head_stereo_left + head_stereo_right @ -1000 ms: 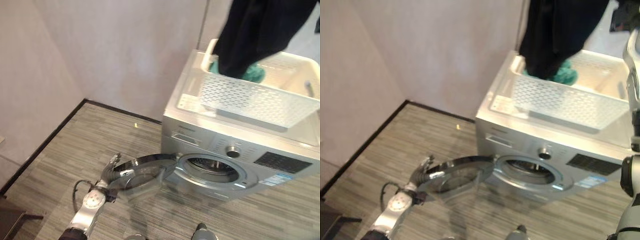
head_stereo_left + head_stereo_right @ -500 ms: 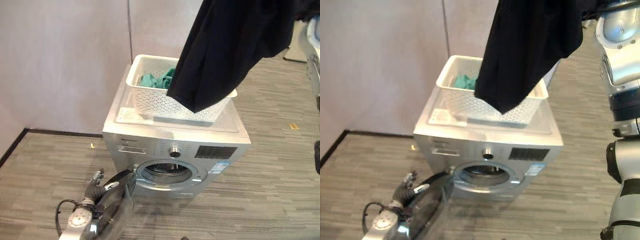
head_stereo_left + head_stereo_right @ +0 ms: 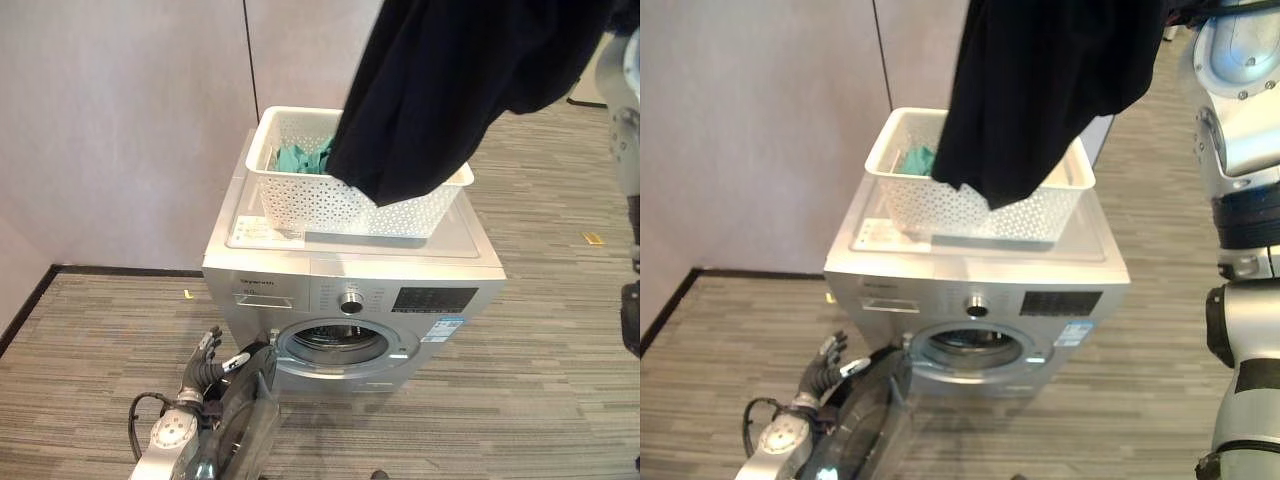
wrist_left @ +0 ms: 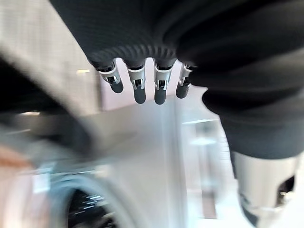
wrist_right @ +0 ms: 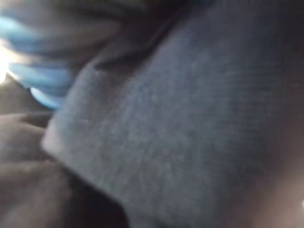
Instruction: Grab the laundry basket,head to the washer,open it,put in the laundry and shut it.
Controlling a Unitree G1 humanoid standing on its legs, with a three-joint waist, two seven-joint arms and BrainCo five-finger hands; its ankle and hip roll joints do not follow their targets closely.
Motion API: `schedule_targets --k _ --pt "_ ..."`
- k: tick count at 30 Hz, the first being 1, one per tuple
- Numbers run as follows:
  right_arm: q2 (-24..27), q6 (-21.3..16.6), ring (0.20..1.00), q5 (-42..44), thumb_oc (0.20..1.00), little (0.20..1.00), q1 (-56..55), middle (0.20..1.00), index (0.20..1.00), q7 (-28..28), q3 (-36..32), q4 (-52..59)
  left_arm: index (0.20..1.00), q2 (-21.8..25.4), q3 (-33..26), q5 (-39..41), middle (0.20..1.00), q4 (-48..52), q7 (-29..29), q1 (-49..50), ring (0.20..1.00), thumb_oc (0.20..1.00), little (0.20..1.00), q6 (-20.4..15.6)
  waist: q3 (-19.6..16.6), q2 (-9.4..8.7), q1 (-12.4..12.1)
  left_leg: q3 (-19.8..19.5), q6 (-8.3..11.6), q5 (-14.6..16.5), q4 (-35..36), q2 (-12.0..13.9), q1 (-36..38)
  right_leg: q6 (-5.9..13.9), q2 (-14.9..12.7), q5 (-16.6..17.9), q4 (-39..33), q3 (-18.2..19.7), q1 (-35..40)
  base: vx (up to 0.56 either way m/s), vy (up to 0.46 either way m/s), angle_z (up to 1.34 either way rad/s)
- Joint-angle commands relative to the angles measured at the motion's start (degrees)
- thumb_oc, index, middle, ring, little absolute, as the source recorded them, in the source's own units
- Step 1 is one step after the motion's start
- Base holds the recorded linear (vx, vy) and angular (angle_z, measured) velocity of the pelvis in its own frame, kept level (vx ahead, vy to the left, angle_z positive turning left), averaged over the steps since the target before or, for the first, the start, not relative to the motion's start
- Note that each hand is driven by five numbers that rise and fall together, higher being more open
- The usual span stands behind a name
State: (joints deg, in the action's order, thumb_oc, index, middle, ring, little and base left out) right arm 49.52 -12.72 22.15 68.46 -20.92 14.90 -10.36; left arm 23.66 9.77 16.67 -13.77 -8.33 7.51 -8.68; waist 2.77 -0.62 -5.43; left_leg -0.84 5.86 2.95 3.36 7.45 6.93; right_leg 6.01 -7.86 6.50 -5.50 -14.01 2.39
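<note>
A silver front-loading washer (image 3: 300,282) stands against the wall with its round door (image 3: 243,425) swung open to the left, baring the drum opening (image 3: 335,345). A white perforated laundry basket (image 3: 320,205) sits on its top with a teal garment (image 3: 295,160) inside. A large black garment (image 3: 450,90) hangs from the top right over the basket, held up by my right hand; its dark cloth (image 5: 180,123) lies close in the right wrist view. My left hand (image 3: 205,357) is open, fingers (image 4: 137,88) straight, beside the door's upper edge.
Grey striped carpet (image 3: 560,370) spreads round the washer, with pale walls behind and a black skirting (image 3: 110,270) at the left. A small yellow scrap (image 3: 593,238) lies on the floor at the right. My right arm (image 3: 1240,120) stands at the right edge.
The camera has swung to face the washer squarely. The black garment hangs a little higher over the basket. My left hand stays by the open door.
</note>
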Motion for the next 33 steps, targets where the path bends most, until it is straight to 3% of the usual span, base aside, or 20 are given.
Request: schedule_targets --k 1,10,23,28,32,33 --pt "0.34 -1.69 0.200 -1.84 0.200 0.200 -0.31 0.200 0.200 0.15 -2.97 3.01 1.000 3.98 0.71 -3.67 1.000 2.50 -2.21 -5.81 1.000 1.000 1.000 -3.59 -2.14 -1.22 0.43 1.00 -1.67 1.67 -0.04 -0.25 -0.25 0.92 -2.46 -7.42 3.64 -2.59 2.48 0.00 0.000 0.00" --pt "-4.99 -3.60 0.200 -2.27 0.200 0.200 -17.06 0.200 0.200 3.67 -12.01 18.62 1.000 3.07 2.04 -5.20 1.000 5.35 -1.69 -9.77 1.000 1.000 1.000 -3.52 -2.10 -0.45 2.53 1.57 -1.48 1.13 0.92 0.27 0.76 0.47 -1.67 -7.97 3.42 -1.88 3.02 0.01 -0.022 -0.02" --pt "-8.57 -4.74 0.200 5.55 0.200 0.200 -33.49 0.200 0.200 13.44 -12.58 28.77 1.000 1.24 5.19 -2.84 1.000 4.82 1.11 -10.68 1.000 1.000 1.000 -3.49 -2.09 -1.03 3.78 2.14 -1.25 1.04 0.91 0.80 1.10 0.33 -1.13 -7.93 3.13 -1.21 3.08 -0.01 -0.019 -0.02" --pt "-8.11 -3.77 0.200 10.98 0.200 0.200 -42.20 0.200 0.200 19.35 -12.00 31.61 1.000 5.08 5.87 -2.08 1.000 9.32 5.67 -9.52 1.000 1.000 1.000 -4.19 -1.67 -0.88 4.19 2.17 -0.83 1.03 0.50 1.23 0.95 0.13 -0.78 -8.49 3.54 -1.20 3.20 -0.01 -0.019 0.00" --pt "-6.38 -3.00 0.200 16.47 0.200 0.200 -45.20 0.200 0.200 24.17 -10.05 32.56 1.000 12.70 4.13 -0.12 1.000 17.90 11.05 -4.77 1.000 1.000 1.000 -5.40 -1.42 -0.44 3.67 2.14 -0.47 0.77 0.48 1.67 1.20 0.13 -0.53 -8.53 3.17 -1.76 3.76 0.00 0.000 0.00" --pt "-5.04 -2.78 0.200 18.66 0.200 0.200 -46.25 0.200 0.200 26.24 -9.12 33.74 1.000 16.47 1.98 0.40 1.000 21.40 11.88 -2.65 1.000 1.000 1.000 -6.54 -1.28 -0.36 3.05 2.07 -0.21 0.56 0.46 1.85 1.13 0.15 -0.50 -8.61 3.00 -2.17 4.03 -0.01 -0.021 0.03"
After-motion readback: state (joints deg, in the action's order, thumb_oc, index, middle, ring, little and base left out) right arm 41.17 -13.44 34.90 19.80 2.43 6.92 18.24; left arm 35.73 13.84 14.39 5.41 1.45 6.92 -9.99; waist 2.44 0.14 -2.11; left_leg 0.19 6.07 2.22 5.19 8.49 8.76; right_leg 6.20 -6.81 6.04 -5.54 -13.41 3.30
